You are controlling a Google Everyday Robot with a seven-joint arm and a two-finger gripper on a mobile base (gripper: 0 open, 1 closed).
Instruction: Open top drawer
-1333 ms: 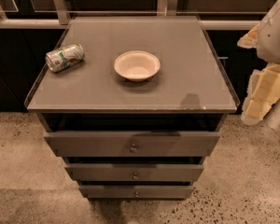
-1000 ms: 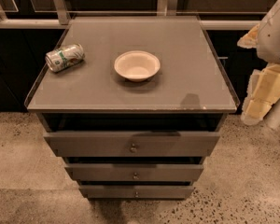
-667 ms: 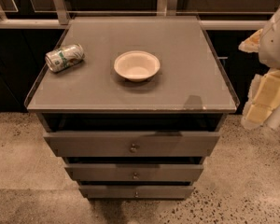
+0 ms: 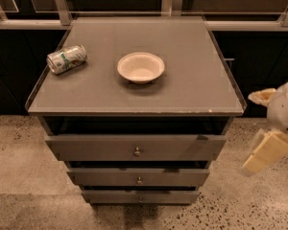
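Nearest me, my pincer (image 4: 266, 131) hangs off the desk's (image 4: 192, 92) right front corner, touching nothing; it is open. The top drawer (image 4: 86, 147) lies to its left, the long front running side to side, with the knob (image 4: 137, 152) at centre, well apart from me. I judge I must reach left and in. A dark gap shows above the front; its contents are hidden. Farther back on the desk, the bowl (image 4: 140, 66) looks empty and a can (image 4: 66, 59) lies on its side.

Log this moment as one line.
pincer: open, right of cabinet, touching nothing | top drawer: front forward of lower drawers | on top: can on its side, bowl
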